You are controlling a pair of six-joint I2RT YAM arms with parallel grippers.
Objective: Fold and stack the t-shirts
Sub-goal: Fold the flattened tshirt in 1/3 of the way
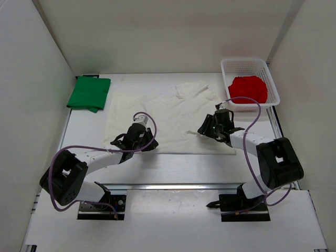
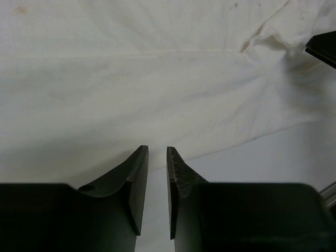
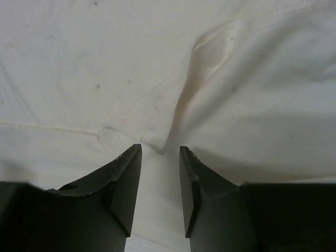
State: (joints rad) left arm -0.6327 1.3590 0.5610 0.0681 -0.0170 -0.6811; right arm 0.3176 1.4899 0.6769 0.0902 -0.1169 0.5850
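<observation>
The white t-shirt (image 1: 163,113) lies spread flat across the middle of the tabletop (image 1: 173,167), with its collar end toward the right and one sleeve reaching toward the far right corner. The green t-shirt (image 1: 89,93) sits folded in the far left corner, apart from the white one. The red t-shirt (image 1: 248,88) is bunched up inside a white mesh basket (image 1: 273,90) at the far right corner. The left gripper (image 1: 135,142) is low over the white t-shirt's near edge, toward the near left corner of the cloth. In the left wrist view its fingers (image 2: 137,173) stand a little apart, with a narrow strip of white showing between them and nothing seen clamped. The edge runs from just past the fingertips up to the right, with bare tabletop on the near side of it. The right gripper (image 1: 214,130) is over the near right part of the same t-shirt, inside its right edge. In the right wrist view its fingers (image 3: 128,178) are apart with a clear gap. A raised crease in the cloth (image 3: 105,68) runs from the upper right down to a point just ahead of that gap, and the fingers are not closed on it. The two grippers are well apart along the near half of the white t-shirt.
</observation>
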